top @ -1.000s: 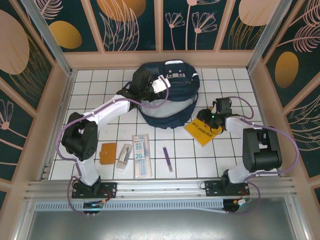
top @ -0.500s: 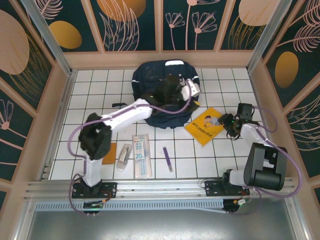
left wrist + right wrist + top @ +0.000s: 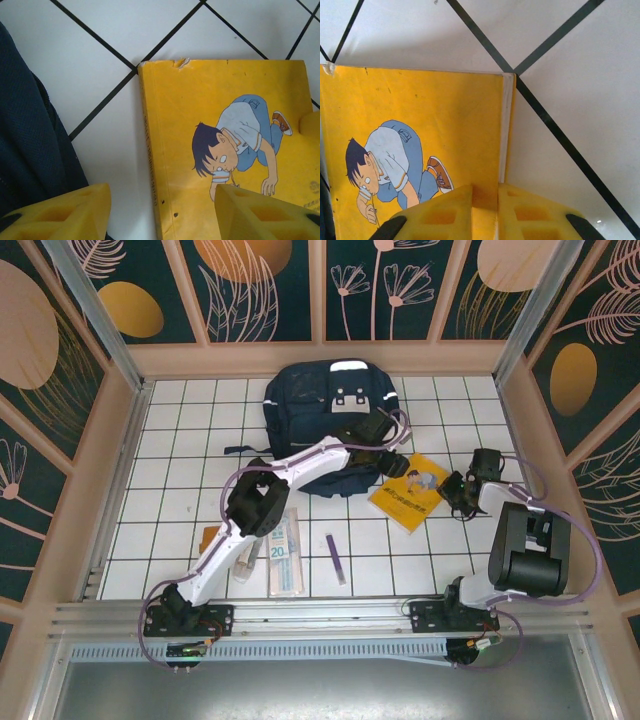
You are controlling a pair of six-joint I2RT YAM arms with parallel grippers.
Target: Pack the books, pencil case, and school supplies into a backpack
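1. The left arm (image 3: pixel 300 462) has white links and black joint housings.
2. The right arm (image 3: pixel 525 555) has the same colours.
3. A thin purple cable (image 3: pixel 143 620) runs in loops along each arm.
4. The end effector fingers (image 3: pixel 60 212) are yellow blocks with moulded recesses.

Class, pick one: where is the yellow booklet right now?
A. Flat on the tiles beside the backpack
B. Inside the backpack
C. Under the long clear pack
A: the yellow booklet lies flat on the white tiles, just beside the backpack.
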